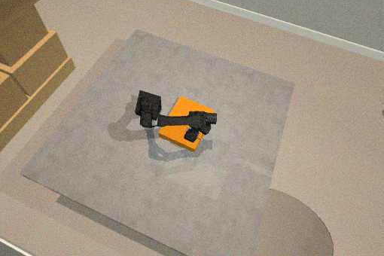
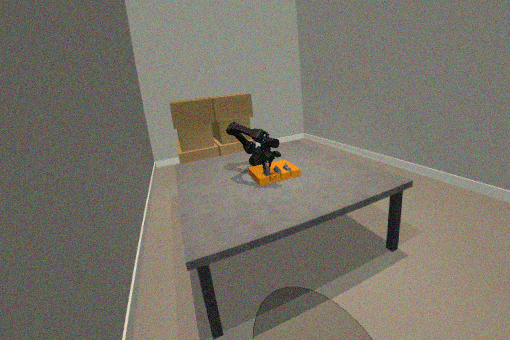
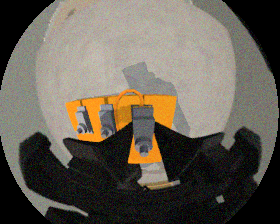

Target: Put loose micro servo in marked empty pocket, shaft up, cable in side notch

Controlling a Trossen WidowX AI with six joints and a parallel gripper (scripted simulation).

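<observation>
Evidently alignment over deck (image 1: 181, 108) (image 2: 295, 173) (image 3: 167, 112) was step in hand; next move called for straight lowering, cable into notch. Servo (image 3: 143, 122), grey, boxy, shaft at near end in wrist view, orange cable (image 3: 130, 91) looping left. Gripper (image 1: 191, 135) (image 2: 267, 172) (image 3: 143, 123) clasped servo, above deck's end beside two seated servos. Seating depth unclear.

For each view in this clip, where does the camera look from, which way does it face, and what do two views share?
Top: high overhead, tilted down at the table; whole arm shows.
Exterior: off to one side, slightly above the table, facing arm and deck.
Wrist: on the arm, facing past the fingers toward the deck; only fingers show.
Top and exterior share the arm and boxes.
</observation>
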